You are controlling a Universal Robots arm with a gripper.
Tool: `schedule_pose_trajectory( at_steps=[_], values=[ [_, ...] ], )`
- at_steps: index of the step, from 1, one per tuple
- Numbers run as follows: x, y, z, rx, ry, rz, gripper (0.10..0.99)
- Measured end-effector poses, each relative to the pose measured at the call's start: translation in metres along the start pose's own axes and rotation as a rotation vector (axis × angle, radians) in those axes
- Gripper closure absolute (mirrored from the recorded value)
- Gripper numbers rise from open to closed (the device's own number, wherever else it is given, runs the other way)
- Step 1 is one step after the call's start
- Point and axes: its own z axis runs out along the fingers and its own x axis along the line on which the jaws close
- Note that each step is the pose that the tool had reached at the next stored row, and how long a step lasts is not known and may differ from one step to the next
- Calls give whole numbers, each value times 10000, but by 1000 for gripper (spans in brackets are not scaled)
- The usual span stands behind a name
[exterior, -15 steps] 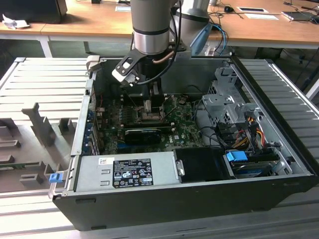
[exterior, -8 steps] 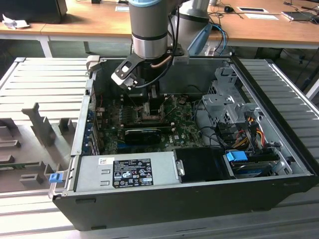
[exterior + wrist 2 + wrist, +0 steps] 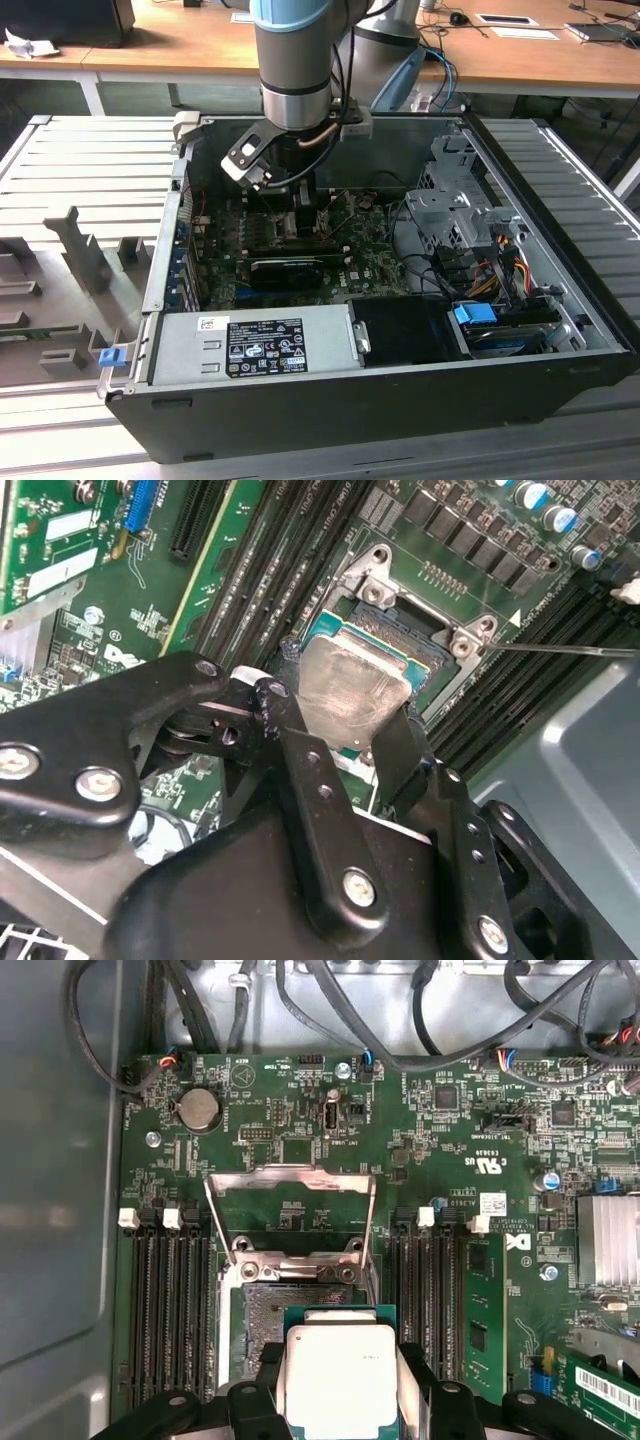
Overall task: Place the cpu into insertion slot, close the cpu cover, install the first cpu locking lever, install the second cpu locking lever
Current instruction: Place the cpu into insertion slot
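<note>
1. At the exterior view's left, grey fixtures (image 3: 85, 260) stand on the table, outside the case (image 3: 300, 420).
2. In the middle, the arm (image 3: 290, 60) reaches down into the case, and the gripper (image 3: 300, 225) hangs low over the board (image 3: 375, 265).
3. The jaws are clamped on the cpu (image 3: 340, 1375), one of the fingers (image 3: 400, 750) on each of two opposite edges, silvery top up.
4. The cpu sits over the slot (image 3: 265, 1310). Whether it touches cannot be told. The slot's dark centre shows past the chip's far edge, so the slot seems to lie under the jaws and slightly ahead, toward the cover. Chip edges look square with the frame.
5. The cover (image 3: 290, 1173) stands open beyond the slot, clear of the chip.
6. At the exterior view's right, the drive cage (image 3: 450, 200) is well apart.
</note>
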Motion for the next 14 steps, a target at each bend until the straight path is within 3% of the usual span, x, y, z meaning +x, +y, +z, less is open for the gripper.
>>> schedule_pose_trajectory(
  at_steps=[14],
  values=[
    [1,-3,39,0,1,1,557]
  ],
)
